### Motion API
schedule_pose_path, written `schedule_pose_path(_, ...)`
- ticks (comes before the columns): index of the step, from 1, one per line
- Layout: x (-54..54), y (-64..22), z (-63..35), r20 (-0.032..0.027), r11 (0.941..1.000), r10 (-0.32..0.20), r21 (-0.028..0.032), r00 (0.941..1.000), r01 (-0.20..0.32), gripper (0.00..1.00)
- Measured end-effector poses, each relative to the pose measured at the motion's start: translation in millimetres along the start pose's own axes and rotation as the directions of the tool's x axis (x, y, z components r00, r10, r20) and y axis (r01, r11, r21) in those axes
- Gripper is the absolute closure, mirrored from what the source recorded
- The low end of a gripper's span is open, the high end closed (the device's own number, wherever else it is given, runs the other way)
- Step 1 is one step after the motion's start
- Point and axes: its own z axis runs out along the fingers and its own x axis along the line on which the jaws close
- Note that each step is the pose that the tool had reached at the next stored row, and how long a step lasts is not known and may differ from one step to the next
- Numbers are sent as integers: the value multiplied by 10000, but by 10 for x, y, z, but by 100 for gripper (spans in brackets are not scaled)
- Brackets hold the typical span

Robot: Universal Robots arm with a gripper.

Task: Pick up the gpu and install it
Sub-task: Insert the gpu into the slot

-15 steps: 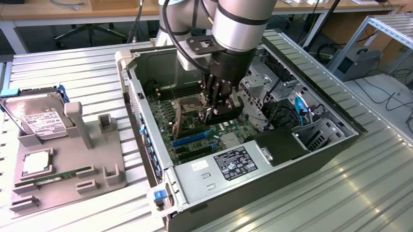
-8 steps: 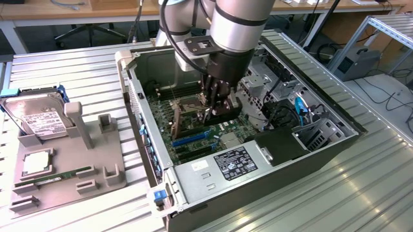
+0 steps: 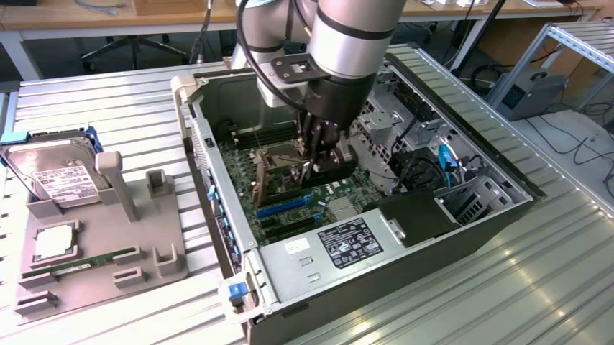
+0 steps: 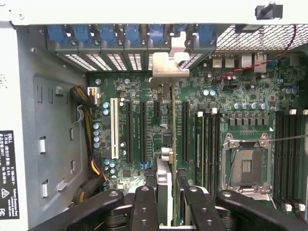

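The gpu [image 4: 169, 144] stands edge-on between my fingers [image 4: 144, 207], gripped at its near end so its connector edge faces down to the motherboard [image 4: 231, 120] slots below my gripper [image 3: 321, 162]. It is a thin dark slab, and its silvery bracket [image 4: 166, 72] at the far end from me meets the case's [image 3: 461, 237] rear slot openings. Off beside the case, a grey fixture [image 3: 96, 244] carries the hard drive [image 3: 57, 180].

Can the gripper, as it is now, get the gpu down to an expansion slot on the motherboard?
Probably yes. The gripper holds the gpu edge-on inside the open computer case, above the motherboard. Its silvery end bracket sits near the rear slot openings. Nothing seems to be lying across the slots beneath it.
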Motion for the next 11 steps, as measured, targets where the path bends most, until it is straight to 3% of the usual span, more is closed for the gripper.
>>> schedule_pose_path(11, 0, 40, 10, 0, 10000, -1, 0, 10000, 1, 73)
